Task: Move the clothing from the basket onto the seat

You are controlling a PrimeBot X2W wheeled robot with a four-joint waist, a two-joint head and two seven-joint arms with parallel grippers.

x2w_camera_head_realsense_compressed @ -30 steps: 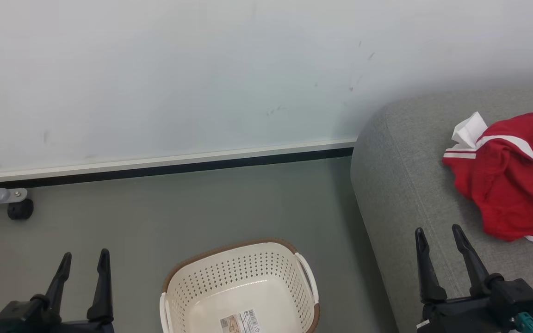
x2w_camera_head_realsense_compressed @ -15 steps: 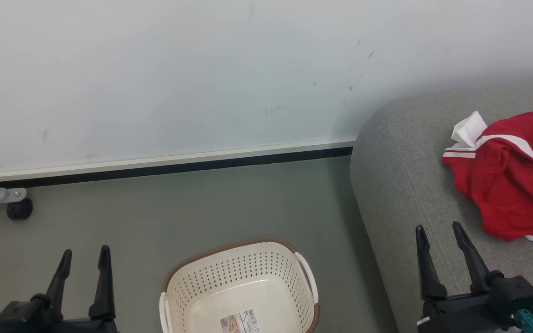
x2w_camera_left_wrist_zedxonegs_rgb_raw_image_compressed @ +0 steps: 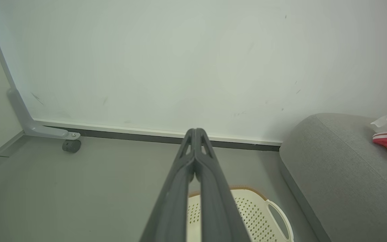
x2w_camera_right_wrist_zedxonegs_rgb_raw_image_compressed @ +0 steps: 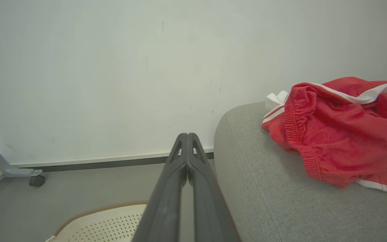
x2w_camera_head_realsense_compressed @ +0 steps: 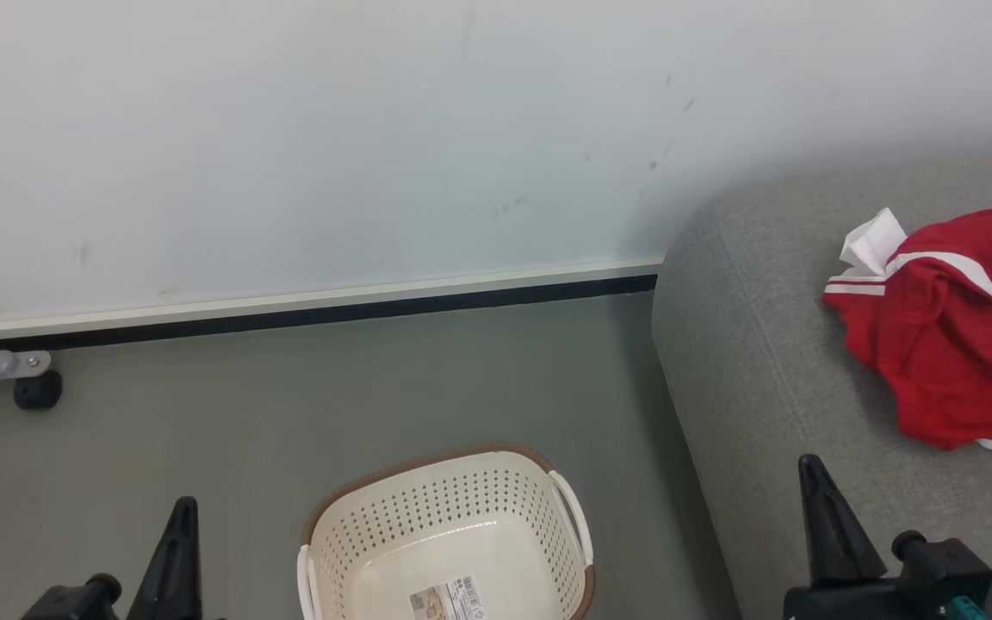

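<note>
So, seeing the left gripper near-left, fingers pinched together on nothing, just left of the basket sitting on the floor. Also spotting the right gripper near-right, likewise squeezed closed, gripping nothing, by the seat. Farther right, noticing the clothing lying bunched on that seat.

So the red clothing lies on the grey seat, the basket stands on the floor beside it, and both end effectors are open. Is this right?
Not quite. The left end effector and the right end effector are shut, not open: each wrist view shows its two fingers pressed together. The rest holds: the red clothing lies on the grey seat, and the basket stands on the floor beside it.
</note>
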